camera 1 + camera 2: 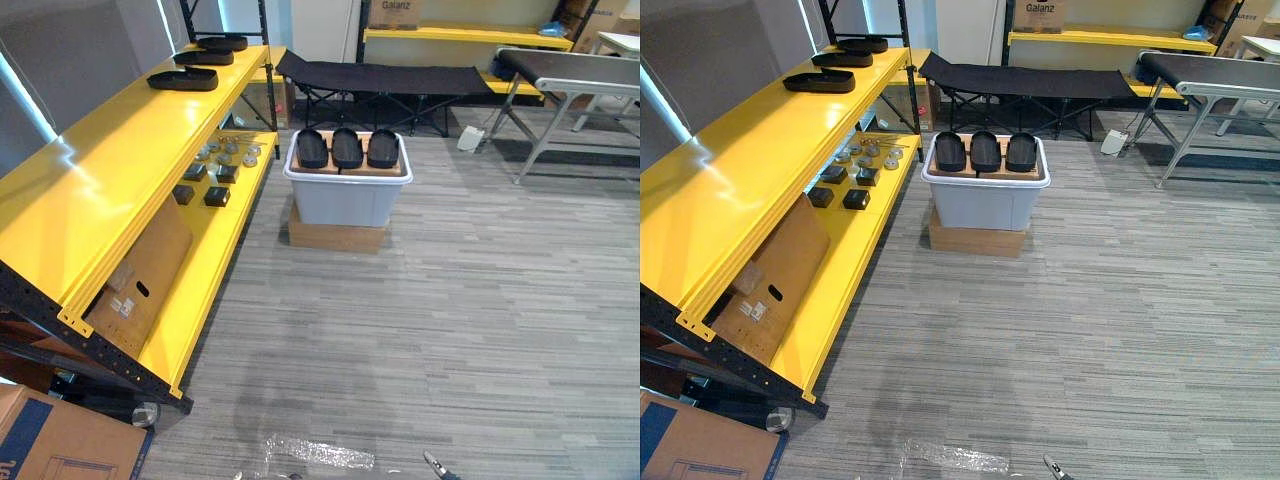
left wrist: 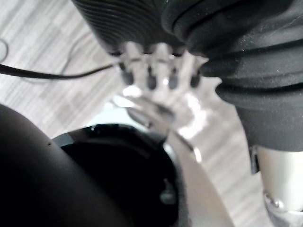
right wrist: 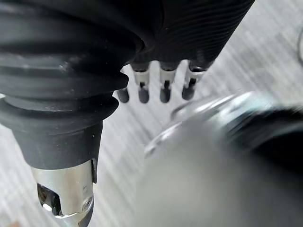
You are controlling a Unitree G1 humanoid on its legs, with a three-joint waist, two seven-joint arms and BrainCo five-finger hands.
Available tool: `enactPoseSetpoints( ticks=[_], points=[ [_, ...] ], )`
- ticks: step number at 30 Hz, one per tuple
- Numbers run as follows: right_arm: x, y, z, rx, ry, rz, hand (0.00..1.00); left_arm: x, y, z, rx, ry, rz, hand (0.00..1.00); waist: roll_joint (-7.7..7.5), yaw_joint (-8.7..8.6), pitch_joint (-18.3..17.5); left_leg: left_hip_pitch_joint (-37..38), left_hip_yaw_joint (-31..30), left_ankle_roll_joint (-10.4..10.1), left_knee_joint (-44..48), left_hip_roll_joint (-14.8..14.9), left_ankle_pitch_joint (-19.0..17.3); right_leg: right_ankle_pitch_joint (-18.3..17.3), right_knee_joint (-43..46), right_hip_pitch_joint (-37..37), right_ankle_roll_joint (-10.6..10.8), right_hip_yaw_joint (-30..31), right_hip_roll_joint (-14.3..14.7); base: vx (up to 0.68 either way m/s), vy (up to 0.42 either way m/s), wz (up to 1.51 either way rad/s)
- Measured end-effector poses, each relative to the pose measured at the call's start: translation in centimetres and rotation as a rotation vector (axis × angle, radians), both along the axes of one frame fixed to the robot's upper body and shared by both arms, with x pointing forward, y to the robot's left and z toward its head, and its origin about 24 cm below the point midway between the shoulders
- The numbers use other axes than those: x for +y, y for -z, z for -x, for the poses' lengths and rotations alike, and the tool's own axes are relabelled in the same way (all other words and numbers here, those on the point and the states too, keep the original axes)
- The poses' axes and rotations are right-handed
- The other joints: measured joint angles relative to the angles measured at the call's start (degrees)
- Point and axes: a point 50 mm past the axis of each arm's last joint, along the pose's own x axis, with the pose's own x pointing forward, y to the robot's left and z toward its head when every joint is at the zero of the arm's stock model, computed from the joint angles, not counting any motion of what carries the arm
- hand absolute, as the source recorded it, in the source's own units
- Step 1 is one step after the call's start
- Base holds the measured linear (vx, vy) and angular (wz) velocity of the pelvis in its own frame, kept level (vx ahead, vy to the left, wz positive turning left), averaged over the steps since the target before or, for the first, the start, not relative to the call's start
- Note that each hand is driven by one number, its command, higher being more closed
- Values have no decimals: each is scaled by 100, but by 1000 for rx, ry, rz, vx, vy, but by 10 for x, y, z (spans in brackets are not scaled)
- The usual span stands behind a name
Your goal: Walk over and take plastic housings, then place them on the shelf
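Three black plastic housings [image 1: 347, 148] are seated side by side in the white bin [image 1: 345, 205], which is stacked on a cardboard box [image 1: 335, 238]. Three further housings [image 1: 183, 79] are laid at the far end of the yellow shelf [image 1: 90, 190]. Open floor [image 1: 450, 320] is left beside the shelf edge. The left hand [image 2: 152, 75] and right hand [image 3: 165, 85] are held straight-fingered, empty.

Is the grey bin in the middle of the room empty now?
No, three black plastic housings lie side by side in the top of the grey bin.
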Motion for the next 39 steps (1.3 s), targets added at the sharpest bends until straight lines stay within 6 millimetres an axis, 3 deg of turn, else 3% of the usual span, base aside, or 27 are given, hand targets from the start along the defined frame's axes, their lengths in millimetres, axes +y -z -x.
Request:
enactPoseSetpoints(
  ticks=[2, 4, 6, 10, 11, 12, 13, 14, 15, 16, 17, 21, 22, 23, 24, 25, 26, 27, 28, 29, 30, 31, 32, 33, 35, 38, 39],
  points=[
    [0, 0, 3, -10, 87, -23, 0, -1, -1, -10, -17, 38, -7, 0, 164, -139, 129, -19, -124, -98, 231, 296, -176, -187, 55, -446, -290, 17, 223, 131, -9, 22],
    [4, 1, 5, -15, 106, -45, 0, 4, -2, -17, -31, 43, -19, 0, 75, -138, 195, -25, -124, -187, 312, 429, -286, -116, -352, -629, -269, 21, 322, 112, -52, 1],
    [9, 2, 7, -9, 117, -66, 0, 9, -4, -25, -40, 39, -40, 0, -11, -153, 247, 2, -115, -400, 524, 632, -561, 182, -835, -1014, -262, 81, 412, 355, -187, -7],
    [9, 3, 17, 50, 118, -86, 0, 10, -5, -37, -54, 85, -65, 0, 73, -376, 273, 174, -270, -760, 1074, 1068, -1244, 485, -585, -1243, -462, 315, 592, 422, -252, 19],
    [5, 3, 23, 73, 123, -91, 0, 7, -4, -37, -48, 84, -76, 0, 206, -466, 188, 224, -335, -753, 1193, 1280, -1448, 548, -193, -1284, -567, 229, 693, 618, -362, 55],
    [3, 3, 25, 79, 105, -88, 0, 5, -4, -38, -56, 68, -88, 0, 325, -491, 142, -102, -406, -767, 2104, 1479, -1429, 321, -76, -1251, -789, 97, 809, 549, -304, 42],
    [-1, 2, 24, 78, 86, -79, 0, 4, -5, -45, -88, 52, -92, 0, 403, -489, 146, -462, -405, -713, 2768, 1621, -1298, 287, -78, -1208, -847, 29, 840, 565, -279, 34],
    [-10, 1, 23, 71, 65, -54, 0, 2, -7, -56, -132, 11, -80, 0, 611, -428, 240, -1114, -403, -690, 4183, 1968, -1042, 238, -236, -921, -954, -82, 962, 580, -269, 27],
    [-17, 0, 19, 73, 51, -29, 0, -1, -8, -61, -151, -1, -70, 0, 712, -416, 321, -1459, -411, -649, 5110, 2135, -1107, 225, -549, -384, -983, -186, 1095, 607, -223, 26],
    [-17, 0, 19, 74, 49, -26, 0, -1, -8, -62, -151, -2, -70, 0, 721, -415, 335, -1497, -412, -642, 5190, 2130, -1112, 221, -626, -263, -989, -198, 1103, 601, -162, 32],
    [-21, -1, 18, 58, 68, -10, 0, -2, -9, -64, -164, -5, -64, 0, 658, -404, 385, -1602, -351, -620, 5219, 1900, -1197, 215, -1123, 560, -999, -194, 1078, 552, -117, 27],
    [-33, -9, -21, -98, 94, 60, 0, -16, -7, -63, -202, -60, 11, 0, 593, -178, 412, -2405, 122, -723, 3295, 1176, -1036, 190, -1717, 1252, -960, -146, 900, 462, -8, -19],
    [-38, -13, -32, -147, 109, 82, 0, -13, -9, -66, -230, -87, 17, 0, 526, -58, 488, -2650, 2, -778, 2421, 941, -637, 44, -1842, 1416, -829, -128, 798, 412, 100, -35],
    [-42, -15, -36, -170, 117, 99, 0, -12, -8, -62, -227, -88, 13, 0, 596, -19, 582, -2704, -308, -898, 1530, 863, -216, -122, -1943, 1679, -685, -82, 845, 411, 152, -33],
    [-44, -16, -36, -178, 116, 110, 0, -12, -6, -54, -210, -87, 10, 0, 639, -12, 603, -2713, -433, -958, 1240, 891, -112, -271, -1992, 1813, -672, -26, 895, 413, 235, -41],
    [-41, -15, -37, -179, 102, 103, 0, -10, -3, -34, -164, -88, -1, 0, 552, 77, 615, -2698, -423, -848, 1552, 911, 481, -568, -1935, 2045, -669, 145, 848, 437, 271, -47],
    [-34, -14, -39, -184, 90, 87, 0, -5, -1, -19, -132, -118, -11, 0, 414, 142, 572, -2738, -399, -763, 1875, 786, 500, -808, -1824, 2093, -812, 275, 723, 567, 328, -60],
    [-26, -12, -41, -183, 70, 69, 0, 5, -1, 0, -86, -133, -47, 0, 28, 206, 478, -2903, -362, -363, 2406, 559, 244, -1168, -1527, 2018, -1070, 474, 456, 524, 233, -38],
    [-24, -11, -38, -174, 71, 64, 0, 8, -1, 4, -70, -128, -59, 0, -71, 213, 453, -2943, -343, -175, 2550, 498, 125, -1140, -1225, 1949, -1053, 516, 363, 651, 258, -11],
    [-21, -11, -40, -178, 71, 58, 0, 9, -1, 4, -61, -104, -69, 0, -143, 225, 488, -2928, -335, -9, 2651, 413, 4, -978, -485, 1646, -764, 621, 235, 470, 172, 24],
    [-17, -10, -40, -178, 71, 49, 0, 11, -1, 4, -60, -83, -77, 0, -166, 214, 488, -2850, -387, 46, 2640, 342, -118, -669, 402, 1259, -254, 679, 151, 556, 231, 32],
    [-12, -10, -42, -179, 70, 36, 0, 12, -1, 2, -64, -68, -83, 0, -189, 244, 520, -2675, -413, 92, 2572, 285, -215, -452, 1300, 837, 104, 838, 110, 521, 213, 21],
    [-7, -8, -43, -176, 66, 18, 0, 14, -2, -5, -80, -25, -100, 0, -181, 258, 568, -2205, -406, 96, 2382, 206, -351, -685, 2152, 380, 124, 897, 88, 504, 182, 3],
    [-7, -8, -44, -181, 62, 15, 0, 14, -2, -6, -84, -7, -104, 0, -175, 256, 572, -1996, -382, 114, 2309, 198, -401, -783, 2201, 272, 55, 801, 86, 478, 134, -5],
    [-4, -9, -47, -190, 31, 12, 0, 15, -6, -26, -161, 17, -117, 0, -34, 205, 598, -1393, -370, 130, 2042, 209, -487, -981, 1521, -135, -201, 378, 92, 468, 90, 0],
    [-6, -9, -49, -190, 30, 18, 0, 10, -16, -71, -331, 12, -100, 0, 90, 179, 582, -1193, -429, 21, 1920, 350, -640, -837, 305, -733, -64, 409, 91, 352, -7, 13],
    [-11, -10, -49, -184, 34, 30, 0, 5, -20, -86, -391, 1, -82, 0, 227, 188, 616, -1119, -439, -93, 1985, 516, -781, -515, -375, -935, -18, 630, 126, 330, -73, -9]
  ],
)
